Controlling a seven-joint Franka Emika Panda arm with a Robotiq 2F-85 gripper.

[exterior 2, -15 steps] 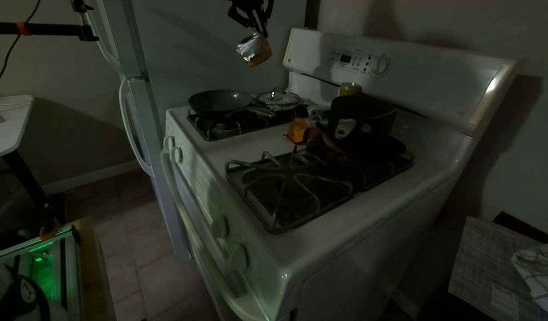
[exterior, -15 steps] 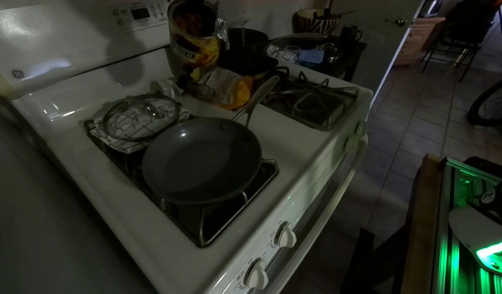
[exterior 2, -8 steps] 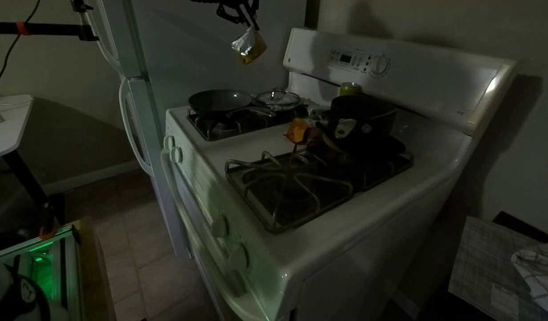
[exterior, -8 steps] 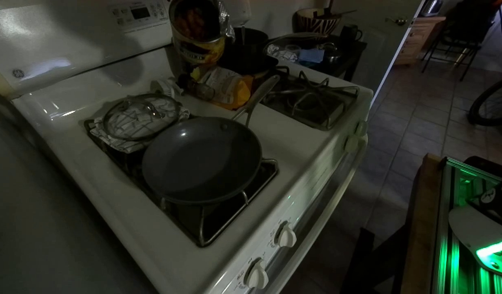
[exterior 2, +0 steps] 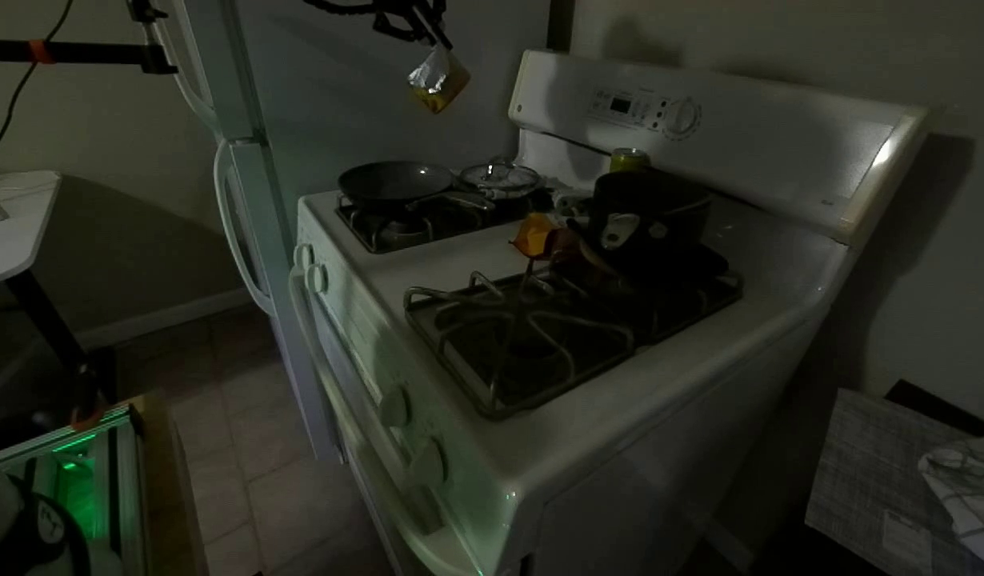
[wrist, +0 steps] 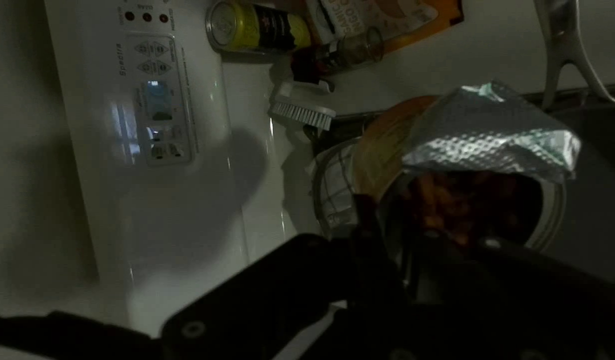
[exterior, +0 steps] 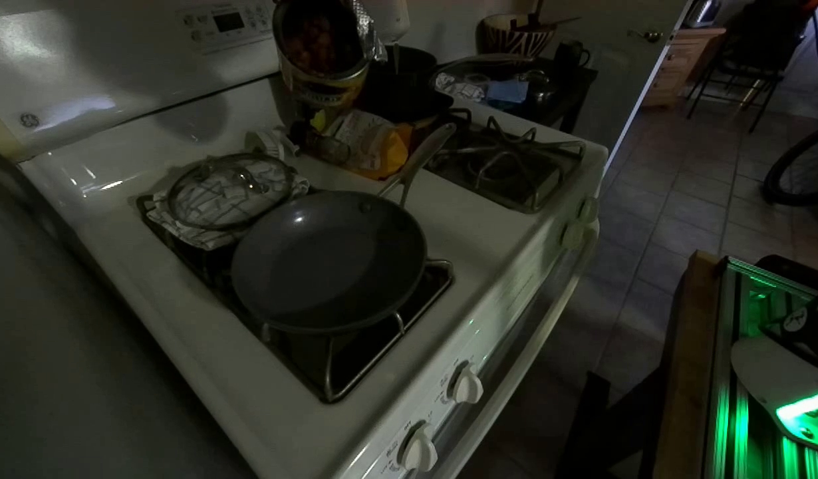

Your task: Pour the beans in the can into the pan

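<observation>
My gripper is shut on the rim of the can and holds it in the air, tilted, above the stove near the pan. The can has a yellow label and a peeled-back foil lid. The reddish-brown beans sit inside the can; they also show through its opening in an exterior view. The fingers show dark at the can's wall in the wrist view. The dark grey pan rests on a burner with its surface bare; it also shows in an exterior view.
A glass lid on a checked towel lies beside the pan. A black pot, an orange bag, a white brush and a yellow-green drink can are also on the stove. The pan's handle sticks out over the stovetop.
My gripper and the can have moved left and slightly up in an exterior view. The can has tilted further, so its opening shows more. The pan has not moved.
</observation>
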